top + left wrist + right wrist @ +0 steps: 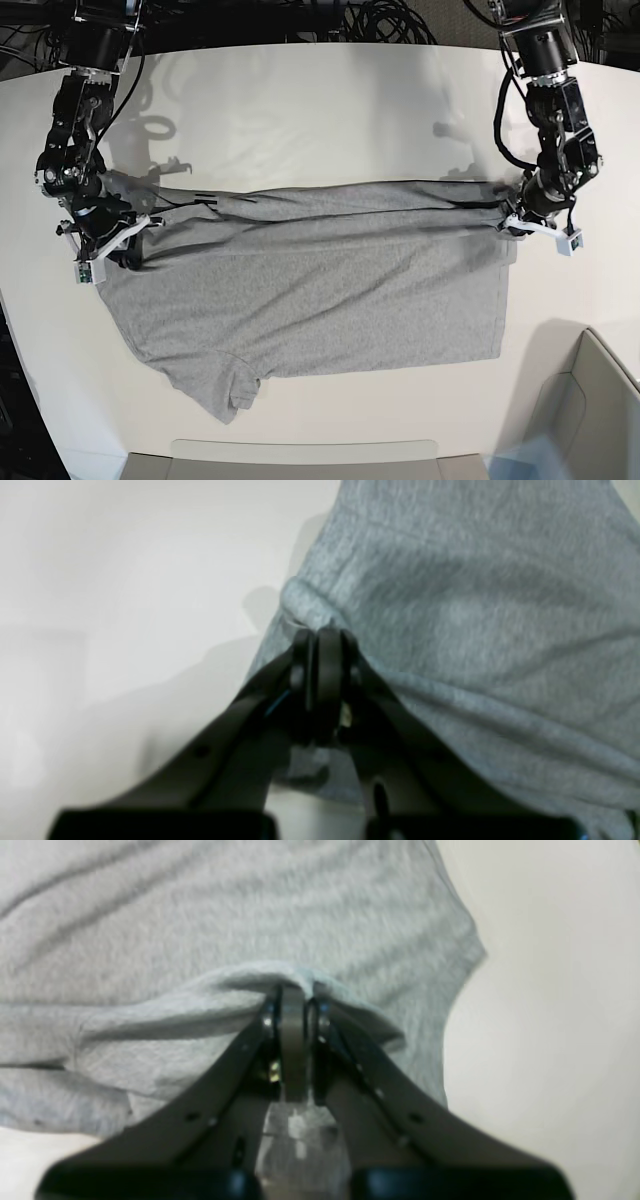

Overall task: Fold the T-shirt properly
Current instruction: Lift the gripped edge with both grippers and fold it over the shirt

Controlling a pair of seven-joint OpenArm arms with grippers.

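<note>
The heather-grey T-shirt lies across the white table, plain side up, its far part folded over toward the near side, with a strip of black lettering showing at the fold near the left. My left gripper is shut on the shirt's right edge; in the left wrist view its jaws pinch a grey fold. My right gripper is shut on the shirt's left edge; in the right wrist view its jaws pinch a bunched fold. One sleeve sticks out at the near left.
The white table extends beyond the shirt on all sides. Black cables lie past the far edge. A pale bin stands at the near right corner, and a flat tray edge runs along the near side.
</note>
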